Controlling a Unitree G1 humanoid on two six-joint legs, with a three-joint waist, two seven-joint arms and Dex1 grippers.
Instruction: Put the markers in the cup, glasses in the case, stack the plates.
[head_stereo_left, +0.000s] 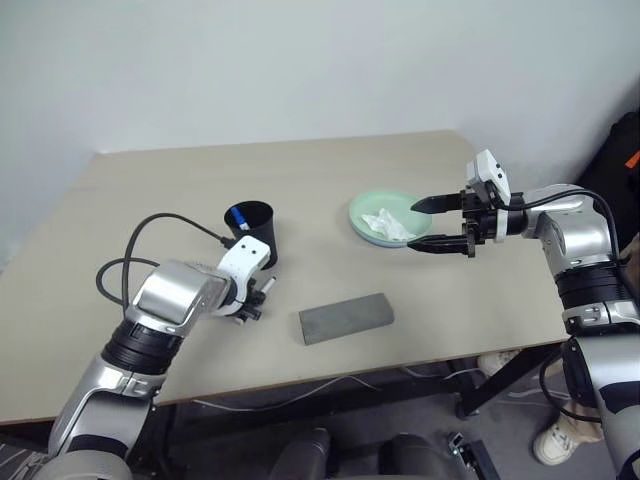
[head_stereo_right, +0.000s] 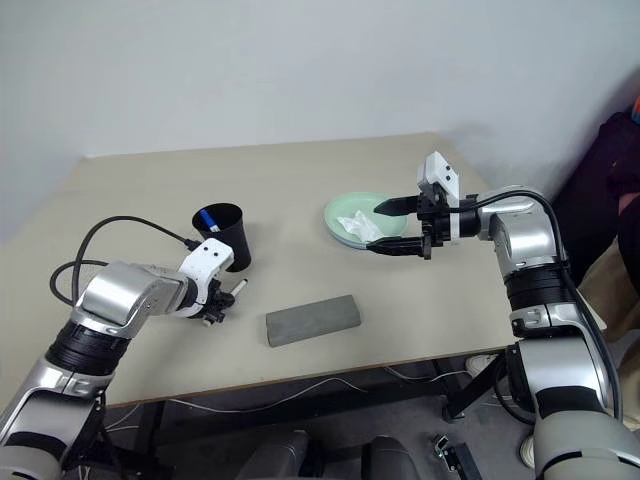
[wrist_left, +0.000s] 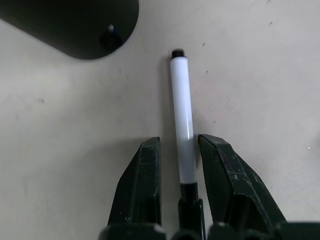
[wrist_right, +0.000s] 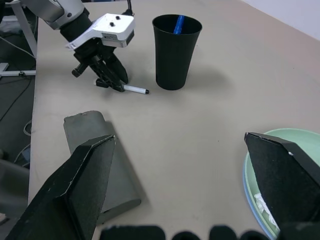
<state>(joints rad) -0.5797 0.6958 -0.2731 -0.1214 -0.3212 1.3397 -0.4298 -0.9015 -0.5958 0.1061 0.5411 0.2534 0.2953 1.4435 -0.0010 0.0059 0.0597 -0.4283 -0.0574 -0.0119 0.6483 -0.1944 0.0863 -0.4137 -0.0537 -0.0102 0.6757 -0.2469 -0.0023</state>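
Beige laminate covers the surface, which carries everything here. The mint green plate sits toward the far right side with the light blue plate's rim showing under its near edge, so the two are stacked; a crumpled white tissue lies in the top one. The grey case lies closed near the front edge, well apart from the plates. The black cup stands upright left of centre, and the blue-capped marker leans inside it. The right gripper hangs above the near right rim of the plates, its jaws spread wide and holding nothing. The left gripper is down at the surface just beside the cup, its jaws drawn in close on either side of the black-capped marker, which lies flat on the surface, its far end pointing out past the cup's base.
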